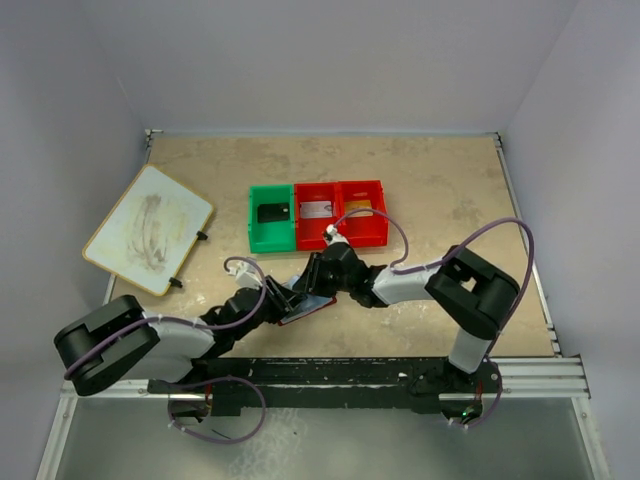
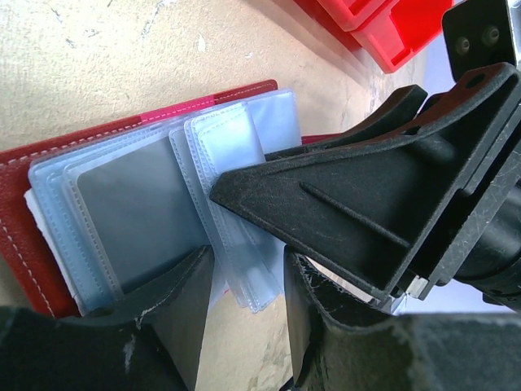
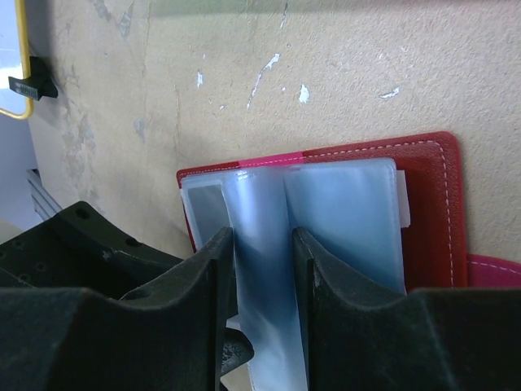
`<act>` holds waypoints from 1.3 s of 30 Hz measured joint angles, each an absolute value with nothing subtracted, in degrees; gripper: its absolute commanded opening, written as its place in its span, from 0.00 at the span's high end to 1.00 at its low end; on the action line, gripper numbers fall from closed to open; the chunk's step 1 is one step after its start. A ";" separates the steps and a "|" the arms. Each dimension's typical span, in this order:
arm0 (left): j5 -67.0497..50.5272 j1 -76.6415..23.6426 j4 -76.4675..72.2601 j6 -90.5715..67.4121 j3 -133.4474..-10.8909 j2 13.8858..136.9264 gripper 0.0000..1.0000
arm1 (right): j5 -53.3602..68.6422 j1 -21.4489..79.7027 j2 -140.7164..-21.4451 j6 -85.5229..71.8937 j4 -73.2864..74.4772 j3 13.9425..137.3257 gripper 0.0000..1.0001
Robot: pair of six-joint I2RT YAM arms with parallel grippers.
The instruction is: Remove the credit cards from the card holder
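The maroon card holder [image 1: 312, 307] [image 2: 20, 220] [image 3: 427, 204] lies open on the table between my two grippers. Its pale blue sleeves [image 2: 236, 147] [image 3: 342, 212] are fanned out, and a grey card [image 2: 138, 212] [image 3: 207, 210] shows inside one of them. My left gripper [image 1: 288, 300] [image 2: 248, 273] is open, with the lower corner of a few sleeves in the gap. My right gripper [image 1: 318, 283] [image 3: 262, 244] is also open, astride one raised sleeve leaf. In the bin lie a black card [image 1: 272, 213], a silver-grey card [image 1: 316, 210] and a gold-brown card [image 1: 360, 210].
The green-and-red bin [image 1: 317, 236] [image 2: 383, 37] stands just behind the grippers. A large white board [image 1: 148, 228] [image 3: 12, 49] lies at the far left. One right-gripper finger [image 2: 342, 204] crosses just above the left jaws.
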State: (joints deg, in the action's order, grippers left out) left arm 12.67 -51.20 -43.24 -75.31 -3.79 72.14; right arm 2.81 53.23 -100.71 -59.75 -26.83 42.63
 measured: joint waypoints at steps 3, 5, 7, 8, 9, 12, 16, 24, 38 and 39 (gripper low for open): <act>12.27 -51.20 -43.40 -74.70 -4.32 72.88 0.61 | 2.57 53.21 -100.20 -59.79 -26.11 42.63 0.57; 11.90 -51.22 -43.70 -74.19 -4.78 73.67 0.61 | 2.31 53.12 -99.70 -59.77 -25.36 42.61 0.56; 11.55 -51.31 -44.16 -73.87 -5.37 74.65 0.61 | 1.96 52.95 -98.96 -59.59 -24.16 42.61 0.54; 11.38 -51.35 -44.58 -73.82 -5.56 75.16 0.61 | 1.76 52.84 -98.56 -59.51 -23.42 42.61 0.54; 11.27 -51.40 -44.97 -73.78 -5.69 75.57 0.61 | 1.52 52.80 -98.26 -59.44 -22.85 42.61 0.53; 10.83 -51.40 -45.87 -73.65 -6.22 76.84 0.61 | 0.51 52.60 -96.92 -59.13 -20.62 42.59 0.52; 10.55 -51.42 -46.13 -73.08 -7.35 78.13 0.61 | -0.58 52.10 -95.13 -58.74 -18.33 42.09 0.51; 9.56 -51.55 -46.00 -71.72 -10.02 79.68 0.60 | -3.44 50.85 -91.64 -58.35 -13.54 41.25 0.49; 4.62 -53.69 -49.76 -70.89 -18.76 93.03 0.60 | -9.52 47.97 -78.63 -58.37 -2.66 35.77 0.50; 4.47 -53.76 -50.48 -70.91 -18.76 93.56 0.60 | -9.52 47.83 -77.56 -58.39 -2.33 35.22 0.51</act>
